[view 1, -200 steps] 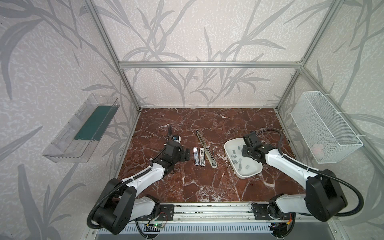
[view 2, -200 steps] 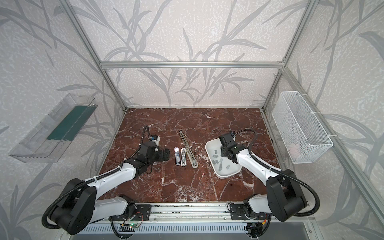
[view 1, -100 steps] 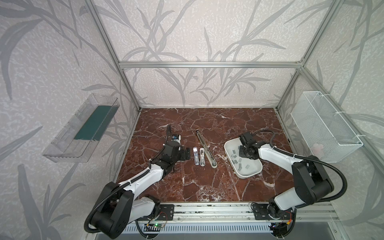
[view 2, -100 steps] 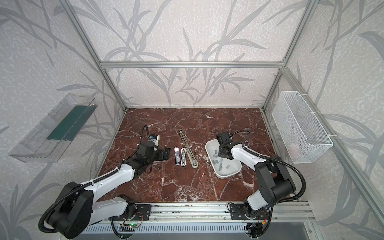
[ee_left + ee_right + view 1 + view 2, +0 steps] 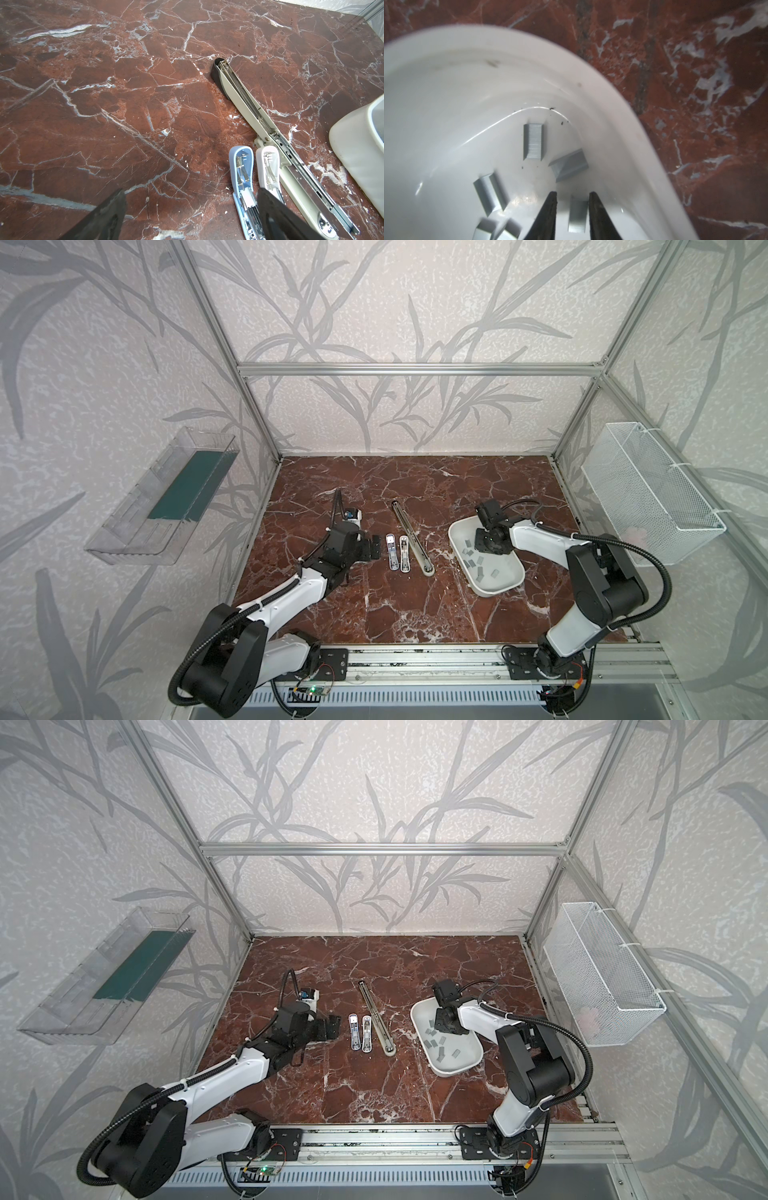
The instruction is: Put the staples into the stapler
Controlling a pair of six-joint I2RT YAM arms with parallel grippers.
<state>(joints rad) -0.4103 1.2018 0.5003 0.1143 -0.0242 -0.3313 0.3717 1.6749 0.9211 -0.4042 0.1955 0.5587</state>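
Table: red marble (image 5: 415, 614); everything I work with lies on it.
Tray: white (image 5: 490, 592), at 3 o'clock of the table's middle, well apart from my left arm.
Long stapler: (image 5: 411, 537) opened flat with its channel up. It runs from 11 o'clock to 5 o'clock, between the tray and the two small staplers, and is clear of the tray.
Left gripper: (image 5: 191, 190) my jaws stand wide apart and hold nothing. I am low over the table, at 9 o'clock of the blue stapler and just beside it. In the left wrist view one of my fingers (image 5: 276, 214) overlaps its near end.
Right gripper: (image 5: 573, 192) I point down into the 11 o'clock end of the tray. My jaws are only narrowly apart, astride one of the staples (image 5: 577, 216). A sliver of gap shows on one side, so I am not clamped on it.
Blue stapler: (image 5: 391, 551) opened, inside up, just left of the table's middle.
White stapler: (image 5: 404, 553) opened likewise, parallel to the blue one at its 3 o'clock. The long stapler is just beside it at 3 o'clock.
Staples: short grey strips (image 5: 481, 560) scattered at odd angles on the tray floor.
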